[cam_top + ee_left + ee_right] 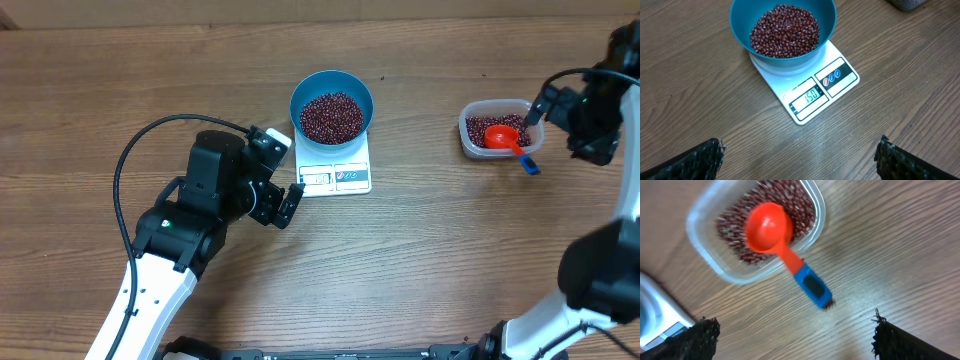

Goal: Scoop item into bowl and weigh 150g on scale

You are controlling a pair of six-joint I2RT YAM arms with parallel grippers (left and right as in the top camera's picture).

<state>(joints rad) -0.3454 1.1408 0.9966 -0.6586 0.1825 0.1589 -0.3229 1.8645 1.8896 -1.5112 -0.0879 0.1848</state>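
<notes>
- The blue bowl (pixel 294 105) stood on the white scale (pixel 352 160), near the middle of the wooden table (pixel 430 260).
- A heap of dark red-brown beans (pixel 331 117) filled the bottom of the bowl, well below its rim.
- The scale's display (pixel 809 96) lay on the edge facing the left arm, clear of the bowl, and in the left wrist view it read 150.
- The left pincer (pixel 800 145) was open, its two fingers spread wide with nothing between them.
- It hung just beside the display end of the scale, touching neither the scale nor the bowl.
- A clear plastic tub (pixel 700 245) sat on the table well to one side of the scale, near the right arm, with more of the same beans inside.
- A red-orange scoop (pixel 770 227) lay with its cup on the beans in the tub, and its blue handle reached out over the tub's rim towards the table.
- The right pincer (pixel 795 322) was open too, fingers wide apart and gripping nothing.
- It hung above the table beside the tub, with the scoop's handle close by but not between its fingers.
</notes>
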